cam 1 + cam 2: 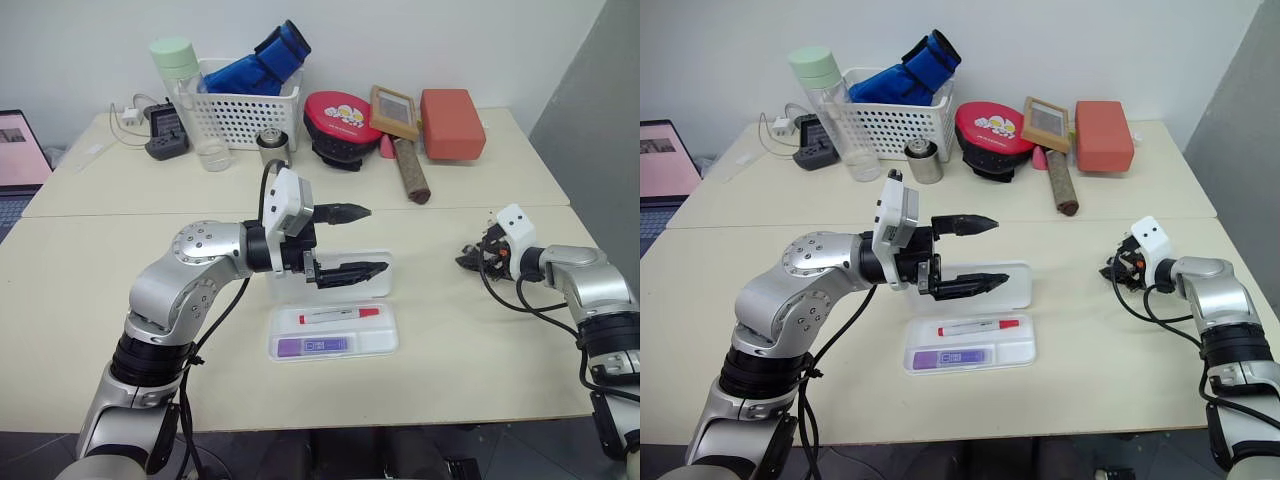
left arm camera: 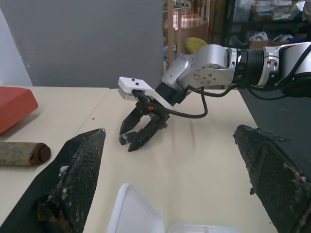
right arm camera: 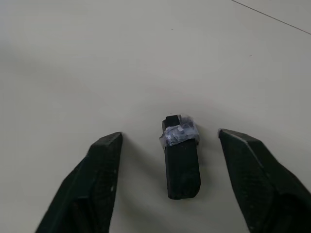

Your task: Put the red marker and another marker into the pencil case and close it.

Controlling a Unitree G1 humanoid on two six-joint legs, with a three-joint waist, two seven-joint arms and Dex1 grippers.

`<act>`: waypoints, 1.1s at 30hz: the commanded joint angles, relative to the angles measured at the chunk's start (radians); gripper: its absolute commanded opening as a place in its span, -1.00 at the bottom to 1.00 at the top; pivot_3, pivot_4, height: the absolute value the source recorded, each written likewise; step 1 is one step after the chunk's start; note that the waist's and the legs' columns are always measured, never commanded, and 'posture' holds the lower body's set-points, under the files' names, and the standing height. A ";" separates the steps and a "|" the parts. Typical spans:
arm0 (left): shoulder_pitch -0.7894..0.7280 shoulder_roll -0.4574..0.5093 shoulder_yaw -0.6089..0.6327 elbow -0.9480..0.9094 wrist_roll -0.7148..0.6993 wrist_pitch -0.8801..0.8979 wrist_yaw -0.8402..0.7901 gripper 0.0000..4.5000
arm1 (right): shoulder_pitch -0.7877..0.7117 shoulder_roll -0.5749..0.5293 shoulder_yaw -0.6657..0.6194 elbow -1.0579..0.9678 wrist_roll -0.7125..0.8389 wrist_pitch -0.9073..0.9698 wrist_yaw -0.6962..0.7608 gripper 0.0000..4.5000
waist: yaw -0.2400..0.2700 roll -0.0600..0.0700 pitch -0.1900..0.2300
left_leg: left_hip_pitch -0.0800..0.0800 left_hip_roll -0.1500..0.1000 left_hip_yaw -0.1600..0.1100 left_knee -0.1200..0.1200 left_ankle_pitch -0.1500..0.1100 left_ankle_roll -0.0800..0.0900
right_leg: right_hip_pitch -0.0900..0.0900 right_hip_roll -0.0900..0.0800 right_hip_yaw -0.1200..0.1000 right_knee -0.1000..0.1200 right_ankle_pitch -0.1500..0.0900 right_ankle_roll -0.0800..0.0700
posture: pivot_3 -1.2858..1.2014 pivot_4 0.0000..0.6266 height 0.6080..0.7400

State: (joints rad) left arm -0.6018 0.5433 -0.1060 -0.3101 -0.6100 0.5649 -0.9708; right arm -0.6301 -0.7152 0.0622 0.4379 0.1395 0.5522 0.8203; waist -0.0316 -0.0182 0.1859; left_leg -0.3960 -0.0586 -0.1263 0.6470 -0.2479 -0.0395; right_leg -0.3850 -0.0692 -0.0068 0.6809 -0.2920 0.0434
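Left pincer (image 1: 352,242), jaws wide open and pointing right, hovers over the raised lid of the pencil case (image 1: 335,331); red marker (image 1: 338,315) and purple marker (image 1: 314,345) lie lengthwise left-to-right in its tray just nearer. Right pincer (image 1: 472,256), partly open, sits well apart at right.

Silver two-armed robot with black grippers

Rounded silver arm shells (image 1: 190,275) are joined by black cables; white wrist housings (image 1: 290,205) are fitted.
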 commanded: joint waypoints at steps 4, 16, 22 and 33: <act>-0.019 0.006 0.017 -0.028 0.007 -0.015 0.003 1.00 | 0.004 -0.016 -0.020 -0.028 -0.002 0.063 0.005 -0.36 | 0.000 0.000 0.000 | 0.000 0.000 0.000 0.000 0.000 0.000 | 0.000 0.000 0.000 0.000 0.000 0.000 | 0.03 -0.52 1.00; 0.019 0.123 0.038 -0.033 0.010 -0.016 -0.097 1.00 | 0.113 -0.088 -0.078 -0.351 0.106 0.001 0.164 -0.86 | 0.000 0.000 0.000 | -0.001 0.000 -0.001 0.000 0.000 0.000 | -0.001 0.000 0.000 0.000 0.000 0.000 | 0.03 -0.52 1.00; 0.147 0.326 0.119 -0.119 -0.058 0.028 -0.253 1.00 | 0.223 -0.138 -0.023 -0.853 0.340 0.092 0.353 -0.86 | -0.010 0.001 0.001 | -0.001 0.002 -0.002 -0.001 -0.002 0.003 | -0.002 0.001 0.000 0.000 0.000 0.000 | 0.03 -0.52 1.00; 0.235 0.451 0.190 -0.178 -0.102 0.035 -0.321 1.00 | 0.196 -0.051 0.309 -0.877 0.140 0.053 0.261 -0.86 | 0.006 0.000 0.000 | -0.001 -0.001 -0.004 0.000 -0.002 0.004 | 0.000 0.000 -0.002 -0.001 0.000 0.000 | 0.03 -0.52 1.00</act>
State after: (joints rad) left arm -0.3661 0.9791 0.0478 -0.4509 -0.6913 0.6036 -1.2882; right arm -0.4220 -0.7716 0.3436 -0.4611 0.3276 0.6331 1.0968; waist -0.0257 -0.0180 0.1859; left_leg -0.3964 -0.0590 -0.1300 0.6465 -0.2502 -0.0356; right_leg -0.3850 -0.0693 -0.0089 0.6801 -0.2922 0.0434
